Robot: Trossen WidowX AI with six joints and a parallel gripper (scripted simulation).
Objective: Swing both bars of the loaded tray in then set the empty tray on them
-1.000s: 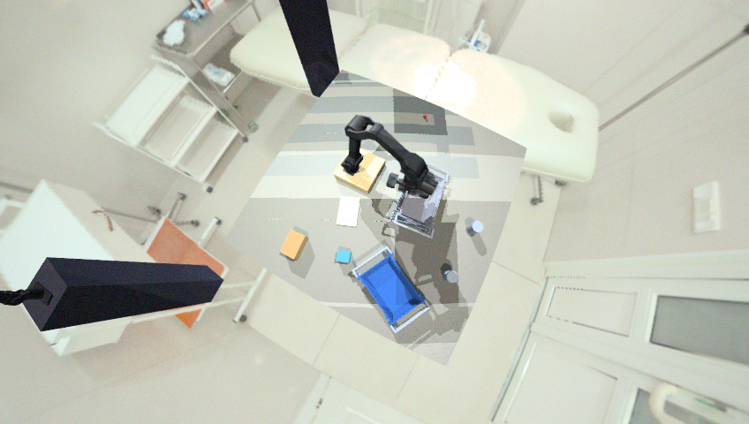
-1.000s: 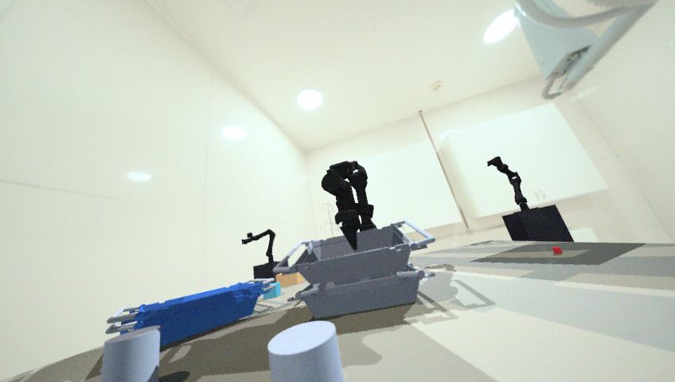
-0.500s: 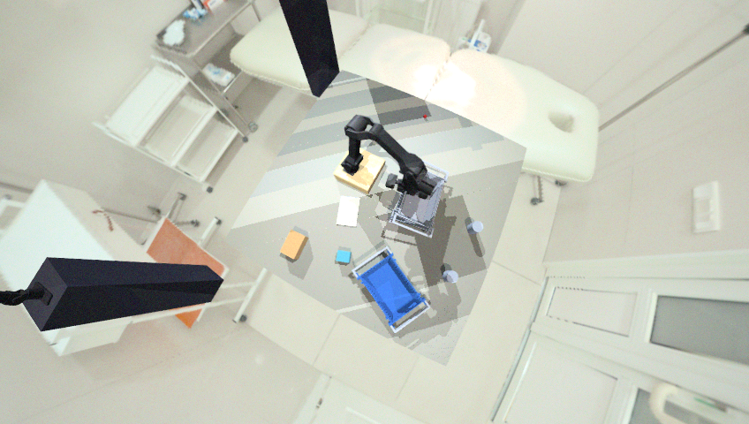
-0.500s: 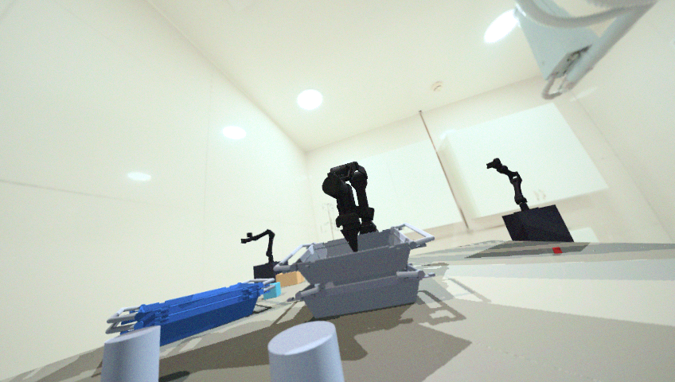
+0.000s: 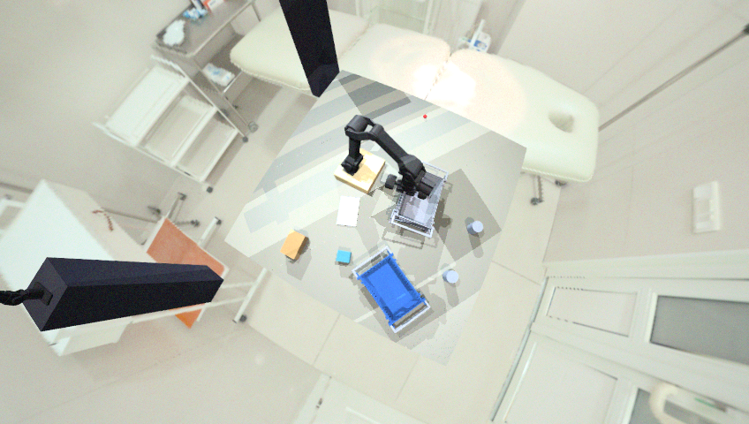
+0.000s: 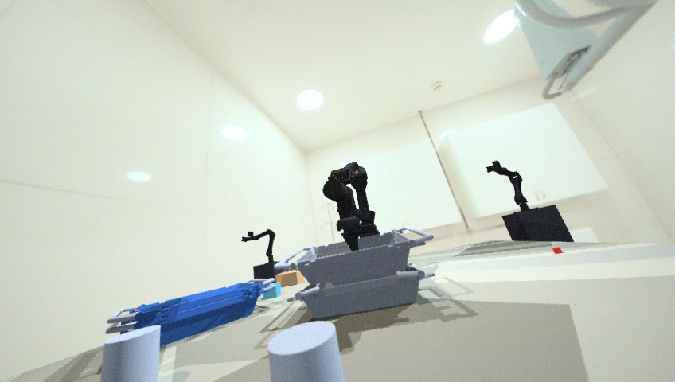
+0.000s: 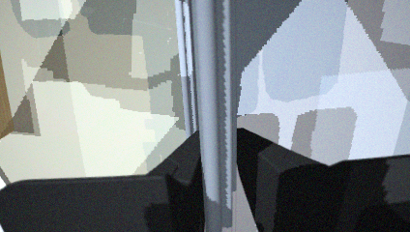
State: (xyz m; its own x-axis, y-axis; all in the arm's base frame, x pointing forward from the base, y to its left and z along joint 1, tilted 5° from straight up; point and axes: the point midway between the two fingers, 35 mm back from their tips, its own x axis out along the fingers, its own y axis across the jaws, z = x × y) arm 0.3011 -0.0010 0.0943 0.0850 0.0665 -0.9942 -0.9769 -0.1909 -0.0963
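Note:
The empty grey tray point(image 5: 420, 208) point(image 6: 355, 266) is directly above the loaded grey tray point(image 6: 364, 301). It looks nearly level and in line with it; its own bars stick out at the ends. My gripper point(image 6: 353, 247) point(image 7: 219, 138) is shut on its long side wall, the one away from the exterior camera. The wrist view shows the rim between the fingers. Parts of the loaded tray's left bar point(image 6: 310, 290) and right bar point(image 6: 411, 274) show at its rim, close under the upper tray. Whether the upper tray rests on them is not clear. The load is hidden.
Blue trays point(image 5: 389, 286) point(image 6: 203, 309) with outward bars stand nearby. Two pale cylinders point(image 5: 475, 227) point(image 5: 450, 276) stand beside the trays. An orange block point(image 5: 292, 244), a cyan block point(image 5: 344, 256), a white sheet point(image 5: 347, 211) and a wooden box point(image 5: 367, 176) are on the table.

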